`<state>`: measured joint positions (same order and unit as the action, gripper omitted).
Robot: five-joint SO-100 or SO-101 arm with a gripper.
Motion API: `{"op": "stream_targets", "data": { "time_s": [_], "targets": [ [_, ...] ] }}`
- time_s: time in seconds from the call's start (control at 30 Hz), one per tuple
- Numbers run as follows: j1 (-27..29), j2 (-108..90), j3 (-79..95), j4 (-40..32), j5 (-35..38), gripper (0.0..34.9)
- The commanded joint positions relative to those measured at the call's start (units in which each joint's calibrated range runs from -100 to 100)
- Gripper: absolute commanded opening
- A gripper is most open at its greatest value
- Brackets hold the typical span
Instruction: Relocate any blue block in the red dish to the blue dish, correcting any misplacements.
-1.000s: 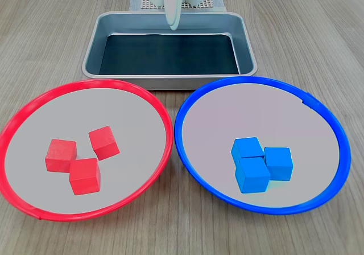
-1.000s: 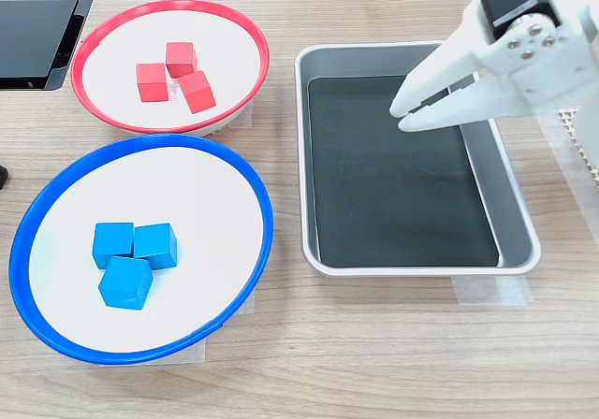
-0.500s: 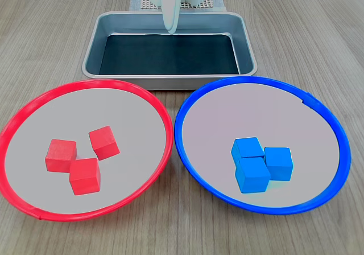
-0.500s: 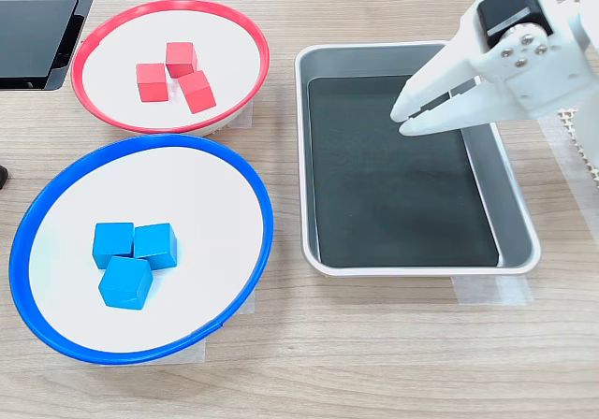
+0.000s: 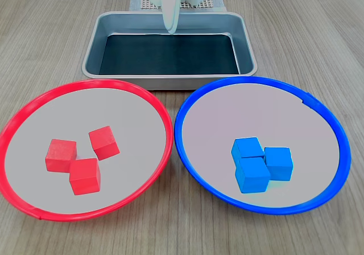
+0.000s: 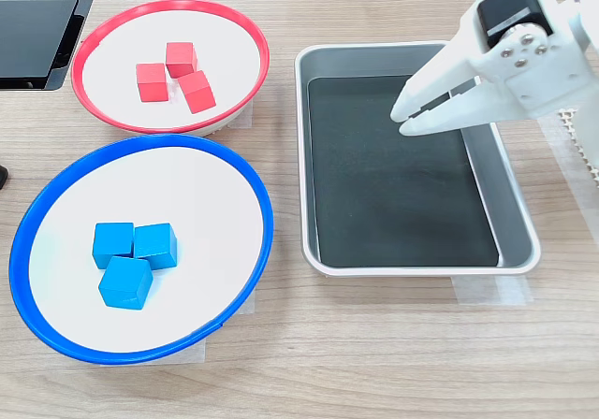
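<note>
Three blue blocks lie bunched together in the blue dish, on the first exterior view's right. The red dish holds only three red cubes; no blue block shows in it. My white gripper hangs above the far end of the metal tray, away from both dishes. Its fingers are together with nothing between them.
A rectangular metal tray with a dark bottom stands between the arm's base and the dishes. A black flat object lies at the second exterior view's top left. A white mesh mat sits under the arm's base.
The gripper has moved slightly over the tray since one second ago and has held still for the last half second. The blocks and dishes have not moved.
</note>
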<state>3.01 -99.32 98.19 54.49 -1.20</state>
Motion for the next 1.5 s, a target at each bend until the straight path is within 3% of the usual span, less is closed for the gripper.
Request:
{"op": "stream_targets", "data": {
  "time_s": [0.0,1.47],
  "targets": [
    [0.1,0.3,-0.5,0.3,-0.1,0.3],
    [-0.5,0.3,-0.5,0.3,0.2,0.3]
  ]
}}
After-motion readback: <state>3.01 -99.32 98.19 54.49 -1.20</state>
